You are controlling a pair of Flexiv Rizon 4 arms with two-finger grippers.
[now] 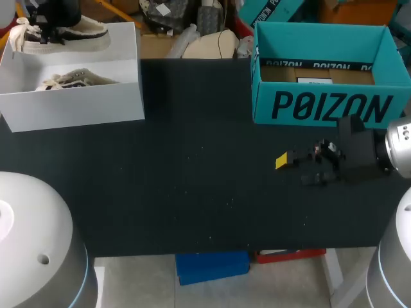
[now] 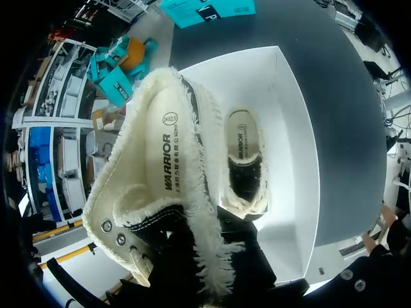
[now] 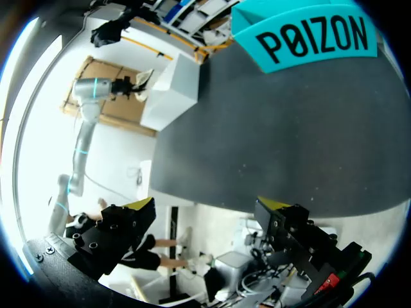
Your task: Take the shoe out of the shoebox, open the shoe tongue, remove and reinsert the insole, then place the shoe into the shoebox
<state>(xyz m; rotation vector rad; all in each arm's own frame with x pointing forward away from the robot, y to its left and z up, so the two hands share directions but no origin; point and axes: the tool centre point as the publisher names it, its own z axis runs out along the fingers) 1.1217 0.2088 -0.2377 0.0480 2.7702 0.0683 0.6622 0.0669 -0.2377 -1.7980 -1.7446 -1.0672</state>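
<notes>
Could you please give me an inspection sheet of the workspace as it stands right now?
Surface: black table with a few pale specks.
Job's things: white shoebox at the far left of the table, open; the boxed shoe lies inside it; the lifted shoe, fleece-lined, hangs above the box.
Clutter: open teal box at the far right.
Grippers: left gripper shut on the lifted shoe; right gripper open and empty, well above the table in front of the teal box.
Cables: nothing seen on the table.
Surroundings: nothing seen touching or reaching over the table.
</notes>
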